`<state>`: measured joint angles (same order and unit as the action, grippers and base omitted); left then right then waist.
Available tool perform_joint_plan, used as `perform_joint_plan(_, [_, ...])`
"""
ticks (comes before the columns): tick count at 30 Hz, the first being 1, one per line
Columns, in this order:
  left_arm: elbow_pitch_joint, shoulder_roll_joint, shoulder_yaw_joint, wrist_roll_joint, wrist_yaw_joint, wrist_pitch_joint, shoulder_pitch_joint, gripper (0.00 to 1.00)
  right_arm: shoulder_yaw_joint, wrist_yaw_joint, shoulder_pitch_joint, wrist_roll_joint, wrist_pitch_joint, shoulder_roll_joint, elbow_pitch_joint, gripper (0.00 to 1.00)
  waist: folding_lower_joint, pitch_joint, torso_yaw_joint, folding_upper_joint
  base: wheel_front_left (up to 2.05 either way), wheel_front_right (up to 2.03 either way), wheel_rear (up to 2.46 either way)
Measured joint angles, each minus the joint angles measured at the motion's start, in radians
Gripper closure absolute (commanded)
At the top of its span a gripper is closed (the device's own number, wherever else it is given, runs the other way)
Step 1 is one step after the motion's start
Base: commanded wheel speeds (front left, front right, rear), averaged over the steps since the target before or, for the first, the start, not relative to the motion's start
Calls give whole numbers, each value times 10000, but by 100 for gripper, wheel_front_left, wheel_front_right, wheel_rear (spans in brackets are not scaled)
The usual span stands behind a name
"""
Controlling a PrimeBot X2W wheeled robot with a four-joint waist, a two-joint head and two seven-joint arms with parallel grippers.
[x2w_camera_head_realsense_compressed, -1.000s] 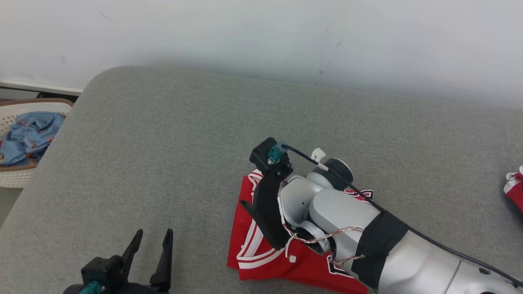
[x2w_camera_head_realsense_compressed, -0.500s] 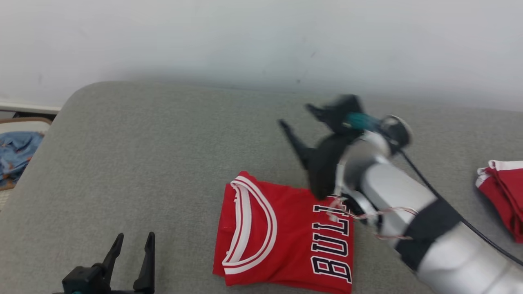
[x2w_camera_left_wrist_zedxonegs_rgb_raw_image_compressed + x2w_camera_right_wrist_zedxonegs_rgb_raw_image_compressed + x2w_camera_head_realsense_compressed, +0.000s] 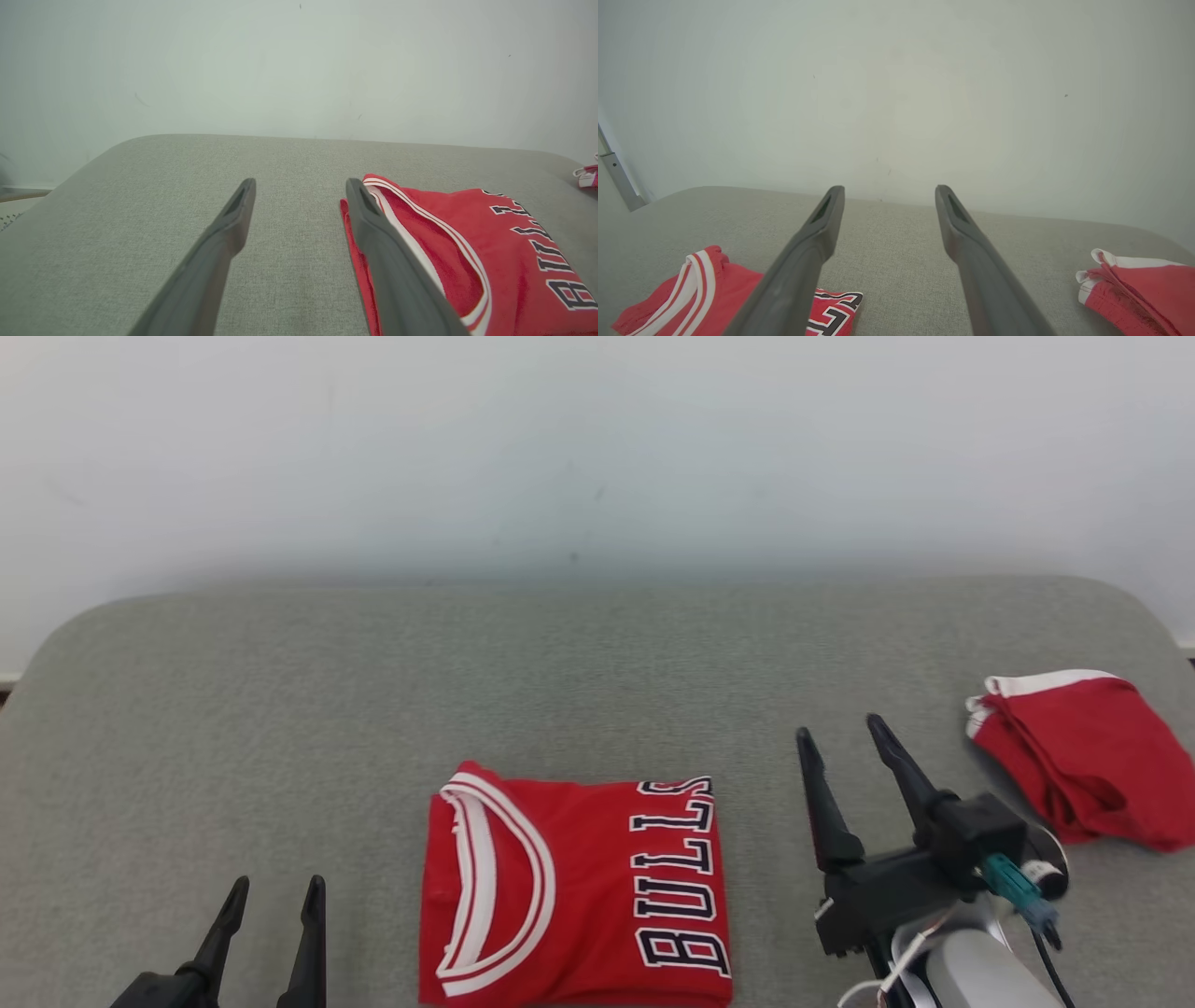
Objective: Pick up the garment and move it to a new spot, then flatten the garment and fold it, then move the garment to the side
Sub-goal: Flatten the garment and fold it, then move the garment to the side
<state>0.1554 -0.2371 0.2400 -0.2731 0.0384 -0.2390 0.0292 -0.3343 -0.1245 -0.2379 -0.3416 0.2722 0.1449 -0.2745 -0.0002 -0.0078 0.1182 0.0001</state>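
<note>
Support: grey fabric pad, corners rounded, far edge against a pale wall. Surface flat and even.

Two items lie directly on it.

1. Jersey: red, folded to a flat rectangle. It lies between the left pincer and the right pincer, touching neither. The white-trimmed collar is on the side toward the left pincer, the black "BULLS" lettering on the side toward the right pincer.

2. Garment: red with white trim, loosely bunched. It lies on the outer side of the right pincer, apart from it, near the pad's right edge.

The right pincer stands between the two items, which are well apart.
</note>
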Motion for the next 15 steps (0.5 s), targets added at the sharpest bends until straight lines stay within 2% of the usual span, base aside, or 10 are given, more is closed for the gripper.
perform_joint_plan(9, [-328,6,13,31,54,-8,39,0,2054,0,1475,763,-96,-508,832,0,0,-56,-849,-1,0,0,0])
perform_joint_plan(15, [-330,35,-56,27,111,-6,29,0,2698,0,1707,1106,-167,-589,1289,0,0,-20,-1181,0,0,0,0])
